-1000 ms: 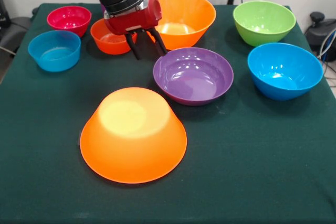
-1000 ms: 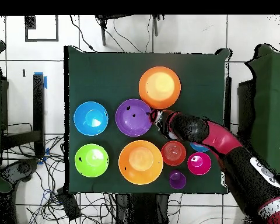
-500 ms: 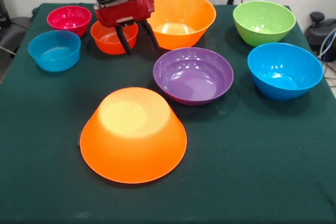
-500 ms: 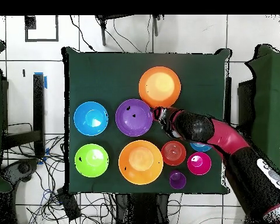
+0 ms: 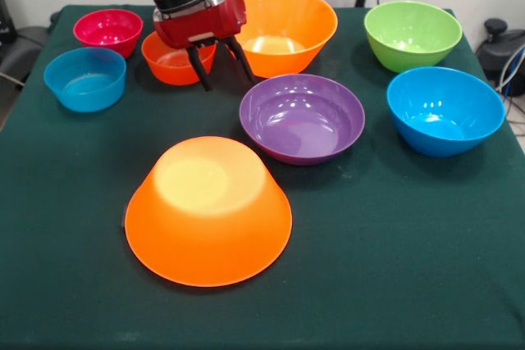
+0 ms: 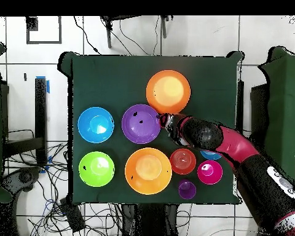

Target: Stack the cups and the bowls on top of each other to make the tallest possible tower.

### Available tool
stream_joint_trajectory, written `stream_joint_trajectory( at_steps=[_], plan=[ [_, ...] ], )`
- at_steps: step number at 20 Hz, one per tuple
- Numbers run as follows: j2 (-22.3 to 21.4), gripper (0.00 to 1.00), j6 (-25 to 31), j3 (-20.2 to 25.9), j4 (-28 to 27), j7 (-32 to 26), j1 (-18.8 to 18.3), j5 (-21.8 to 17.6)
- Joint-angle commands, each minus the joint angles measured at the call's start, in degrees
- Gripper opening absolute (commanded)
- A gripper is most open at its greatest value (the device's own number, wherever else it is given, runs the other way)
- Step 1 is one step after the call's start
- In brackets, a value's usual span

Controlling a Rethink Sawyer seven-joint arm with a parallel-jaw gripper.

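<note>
Gripper [image 5: 222,74]: fingers spread, holding nothing, above the green table [image 5: 394,227], between the red-orange bowl [image 5: 176,58] and the purple bowl [image 5: 302,117].

Upturned orange bowl [image 5: 208,211]: mouth down, near the front edge, close to the gripper.

Upright orange bowl [image 5: 283,29]: just behind the gripper.

Pink bowl [image 5: 108,30], small blue bowl [image 5: 85,78]: beside the red-orange bowl.

Green bowl [image 5: 413,34], large blue bowl [image 5: 445,110]: across the table.

Purple cup [image 6: 187,189]: overhead view, by the robot-side edge.

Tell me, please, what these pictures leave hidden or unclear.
Inside of the overturned orange bowl: both views, its own wall hides it.
Small blue bowl: overhead, mostly under the arm.
Purple round thing: overhead, too small to tell cup from bowl; unseen from the front.
</note>
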Motion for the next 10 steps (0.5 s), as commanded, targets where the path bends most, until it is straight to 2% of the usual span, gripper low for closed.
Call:
stream_joint_trajectory(
  at_steps=[1,5,10],
  plan=[
    [3.12,1.00,-3.78,-0.37,0.39,0.59,2.31,-4.23],
    [4.53,1.00,-3.97,-0.56,-0.53,-0.24,2.36,-4.65],
    [4.11,1.00,-4.29,-0.87,-0.78,-0.10,2.71,-4.95]
  ],
)
